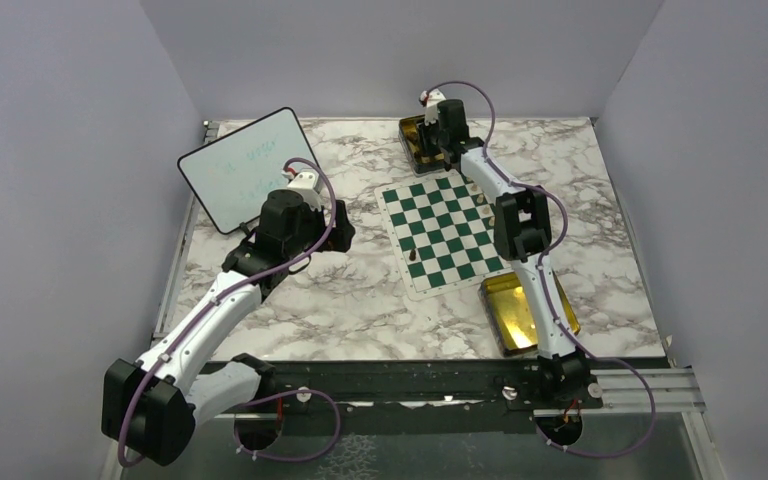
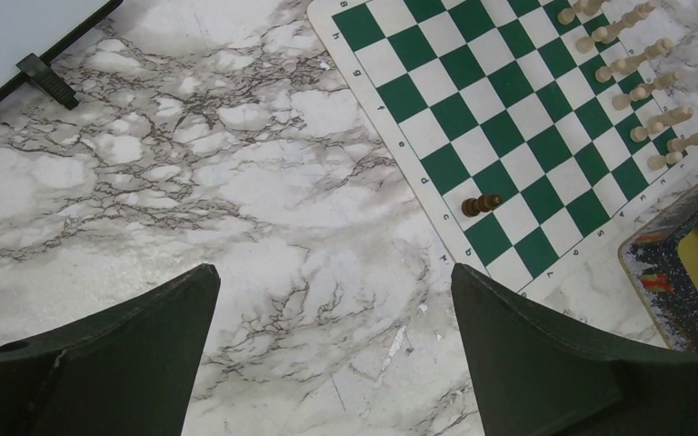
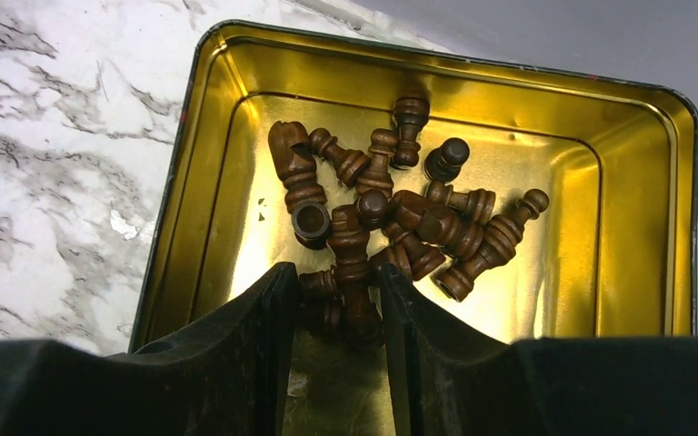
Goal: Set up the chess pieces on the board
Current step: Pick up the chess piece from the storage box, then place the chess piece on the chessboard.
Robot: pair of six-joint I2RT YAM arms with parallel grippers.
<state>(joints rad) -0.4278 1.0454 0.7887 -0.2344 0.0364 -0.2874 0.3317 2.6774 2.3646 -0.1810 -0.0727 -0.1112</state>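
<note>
Nearest, the left gripper (image 2: 332,272) hangs spread wide above the tabletop (image 2: 236,182), beside the board (image 2: 509,100). One dark piece (image 2: 480,205) sits near the board's near-left edge, and cream pieces (image 2: 647,90) line its right side. Farther back, the right gripper (image 3: 336,271) reaches into a gold tin (image 3: 636,182). Its fingers are narrowed around one of the dark pieces (image 3: 436,222) heaped there. Whether it pinches, I cannot tell.

Green board (image 2: 509,118) flat, brown pieces (image 3: 418,218) jumbled (mostly toppled)
</note>
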